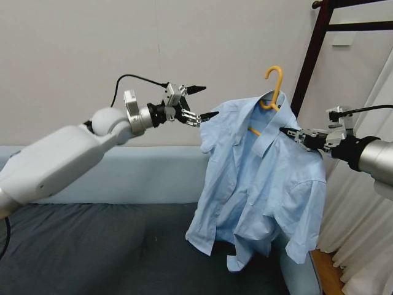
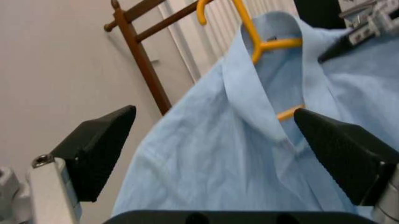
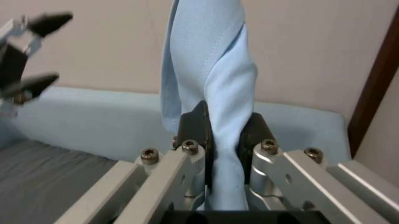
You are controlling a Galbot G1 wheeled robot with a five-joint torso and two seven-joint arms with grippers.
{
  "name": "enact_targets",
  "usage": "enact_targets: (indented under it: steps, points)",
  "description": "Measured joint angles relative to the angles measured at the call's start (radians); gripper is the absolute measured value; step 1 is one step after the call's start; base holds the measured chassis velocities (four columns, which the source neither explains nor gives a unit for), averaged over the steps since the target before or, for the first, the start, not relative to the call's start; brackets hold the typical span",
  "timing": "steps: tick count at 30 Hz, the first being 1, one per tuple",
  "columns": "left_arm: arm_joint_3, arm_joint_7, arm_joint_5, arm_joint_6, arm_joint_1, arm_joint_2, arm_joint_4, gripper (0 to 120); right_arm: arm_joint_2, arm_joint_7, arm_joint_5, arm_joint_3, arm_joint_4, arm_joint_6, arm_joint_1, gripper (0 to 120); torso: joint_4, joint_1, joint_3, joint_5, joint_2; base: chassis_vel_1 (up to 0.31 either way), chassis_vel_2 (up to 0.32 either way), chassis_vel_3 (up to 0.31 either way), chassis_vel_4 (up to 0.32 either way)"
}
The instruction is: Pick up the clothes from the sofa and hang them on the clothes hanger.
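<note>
A light blue shirt [image 1: 258, 184] hangs in the air on a yellow hanger [image 1: 274, 86], above the sofa's right end. My right gripper [image 1: 290, 135] is shut on the shirt's shoulder by the collar; in the right wrist view the cloth [image 3: 215, 84] is pinched between the two pads. My left gripper [image 1: 202, 102] is open just left of the shirt's other shoulder, apart from it. In the left wrist view its black fingers [image 2: 100, 140] frame the shirt [image 2: 237, 140] and the hanger [image 2: 262, 42].
A dark wooden clothes rack [image 1: 319, 43] stands behind the shirt at the right, near a white curtain [image 1: 368, 233]. The sofa has a grey seat [image 1: 92, 246] and a pale blue backrest [image 1: 135, 178].
</note>
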Motion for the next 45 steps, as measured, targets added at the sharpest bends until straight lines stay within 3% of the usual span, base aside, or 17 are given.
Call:
enact_targets:
  steps: [3,8,13,17,19,27,28,30,31,36,45]
  points:
    - [-0.087,-0.082,0.044,0.001,0.169,0.012,-0.087,100,-0.021,0.041,0.057,0.024,0.006,-0.029,0.032,8,0.0007,0.000,0.000,-0.0004,0.000,0.000,0.000,0.000,0.000]
    - [-0.139,-0.193,0.062,0.001,0.304,-0.015,-0.177,100,-0.047,0.048,0.067,0.028,0.011,-0.044,0.036,8,-0.0004,0.000,0.000,0.0004,0.000,0.000,0.000,0.000,0.000]
    - [-0.138,-0.287,0.070,-0.002,0.384,-0.060,-0.245,100,-0.053,0.050,0.069,0.029,0.001,-0.047,0.037,8,0.0001,0.000,0.000,0.0003,0.000,0.000,0.000,0.000,0.000]
    - [-0.117,-0.281,0.035,0.004,0.422,-0.081,-0.288,100,-0.055,0.050,0.069,0.029,0.001,-0.053,0.033,8,0.0000,0.000,0.000,0.0005,0.000,0.000,0.000,0.000,0.000]
    - [-0.096,-0.230,0.009,0.002,0.436,-0.093,-0.293,100,-0.057,0.048,0.070,0.029,0.004,-0.056,0.033,8,0.0001,0.000,0.000,0.0004,0.000,0.000,0.000,0.000,0.000]
    - [-0.026,-0.065,-0.147,-0.012,0.380,-0.163,-0.204,100,-0.073,0.037,0.083,0.036,0.018,-0.059,0.033,8,0.0002,0.000,0.000,0.0003,0.000,0.000,0.000,0.000,0.000]
    - [-0.012,-0.053,-0.179,-0.009,0.355,-0.181,-0.177,100,-0.076,0.036,0.085,0.038,0.021,-0.059,0.033,8,0.0000,0.000,0.000,0.0003,0.000,0.000,0.000,0.000,0.000]
    - [0.061,0.019,-0.302,0.021,0.248,-0.261,-0.025,100,-0.097,0.036,0.104,0.054,0.033,-0.059,0.038,8,-0.0001,0.000,0.000,0.0004,0.000,0.000,0.000,0.000,0.000]
    - [0.068,0.035,-0.320,0.029,0.239,-0.268,-0.011,100,-0.101,0.036,0.108,0.056,0.035,-0.059,0.039,8,0.0000,0.000,0.000,0.0004,0.000,0.000,0.000,0.000,0.000]
    - [0.096,0.098,-0.381,0.061,0.217,-0.291,0.025,98,-0.109,0.036,0.122,0.069,0.046,-0.059,0.040,8,0.0001,0.000,0.000,0.0003,0.000,0.000,0.000,0.000,0.000]
    - [0.099,0.111,-0.374,0.064,0.211,-0.354,0.085,97,-0.108,0.029,0.123,0.073,0.063,-0.059,0.036,8,0.0002,0.000,0.000,0.0003,0.000,0.000,0.000,0.000,0.000]
